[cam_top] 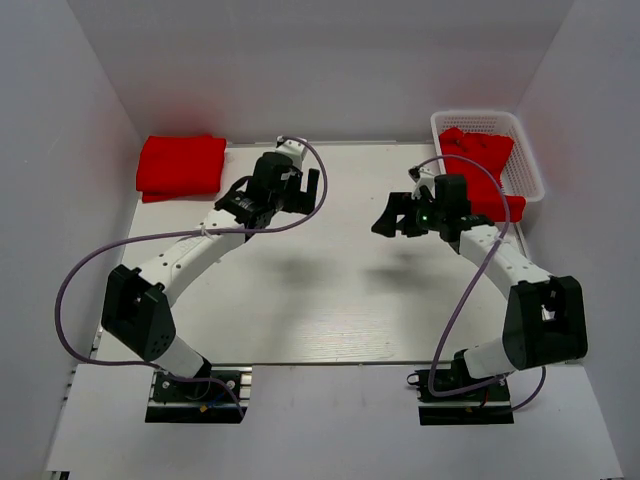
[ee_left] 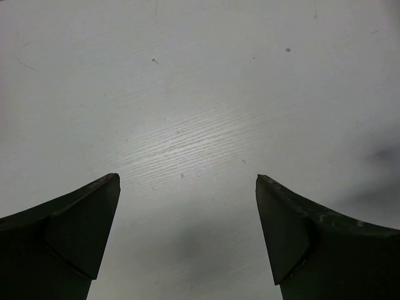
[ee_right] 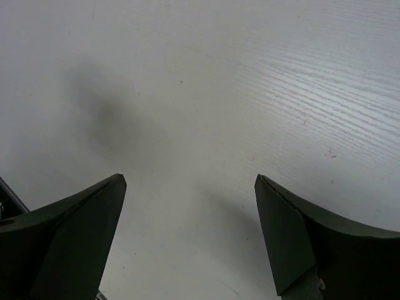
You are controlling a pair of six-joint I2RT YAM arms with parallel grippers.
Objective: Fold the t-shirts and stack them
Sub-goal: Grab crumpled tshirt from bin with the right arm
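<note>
A folded red t-shirt (cam_top: 181,165) lies at the table's far left corner. More red t-shirts (cam_top: 484,168) sit crumpled in a white basket (cam_top: 530,170) at the far right, one hanging over its near rim. My left gripper (cam_top: 304,185) is open and empty above the table, right of the folded shirt. My right gripper (cam_top: 392,217) is open and empty, left of the basket. In the left wrist view the gripper (ee_left: 187,180) shows only bare table between its fingers. The right wrist view shows the same under the right gripper (ee_right: 190,180).
White walls enclose the table (cam_top: 320,290) at the back and both sides. Purple cables loop from both arms over the table.
</note>
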